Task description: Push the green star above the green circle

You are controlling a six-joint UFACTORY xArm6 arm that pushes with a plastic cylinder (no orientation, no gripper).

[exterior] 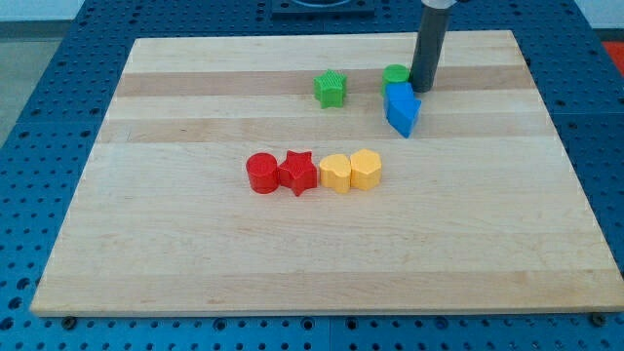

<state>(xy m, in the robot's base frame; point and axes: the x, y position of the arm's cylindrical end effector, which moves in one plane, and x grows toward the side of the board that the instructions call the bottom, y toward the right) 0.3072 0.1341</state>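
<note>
The green star (331, 89) lies on the wooden board near the view's top, left of centre-right. The green circle (394, 77) lies to its right, partly hidden behind blue blocks (402, 107) that touch its lower edge. My tip (422, 88) stands just right of the green circle, touching or nearly touching it, and just above the blue blocks. The star is about level with the circle, a gap apart.
A row of blocks lies mid-board: a red circle (260, 173), a red star (298, 173), a yellow block (335, 173) and a second yellow block (366, 169), all touching. The board's top edge (322, 39) is close above the green blocks.
</note>
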